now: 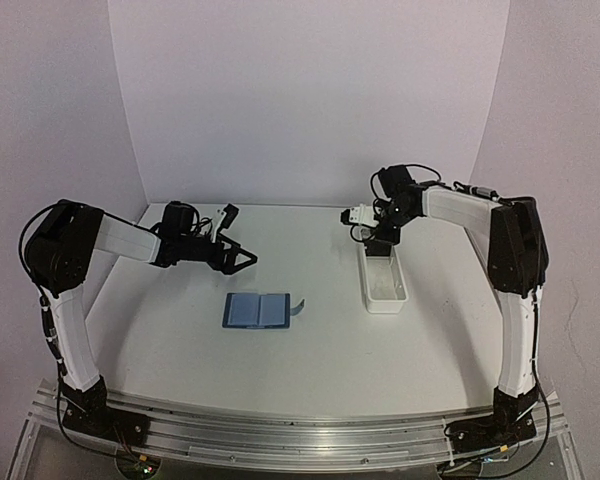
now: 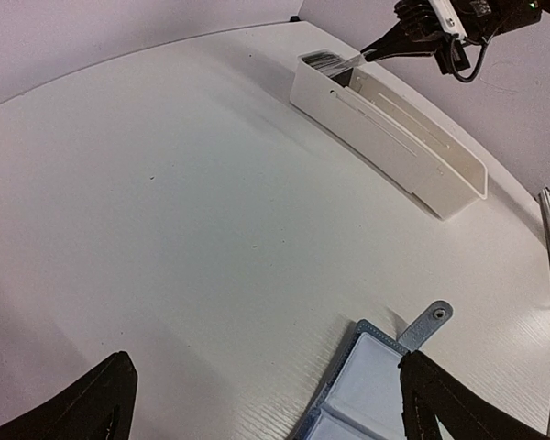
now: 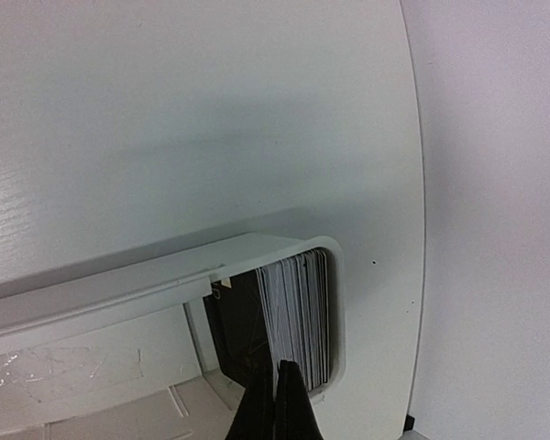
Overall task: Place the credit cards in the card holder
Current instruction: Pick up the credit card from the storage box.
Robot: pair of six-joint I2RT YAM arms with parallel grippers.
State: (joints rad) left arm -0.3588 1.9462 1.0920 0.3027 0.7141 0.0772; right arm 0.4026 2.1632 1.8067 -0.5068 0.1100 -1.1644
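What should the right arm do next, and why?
Probably lift the right gripper slowly straight up. Its jaws are shut at the edge of the card stack standing at one end of the white tray; the card holder lies open.

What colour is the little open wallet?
The small folding card holder has a dark blue edge and pale grey-blue pages, clearest in the left wrist view.

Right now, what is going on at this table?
The right gripper is shut at the top edge of the credit cards, which stand in the far end of the white tray. Whether it has pinched one is unclear. The card holder lies open on the table, and no card shows in it. The left gripper hovers open just beyond it, holding nothing.
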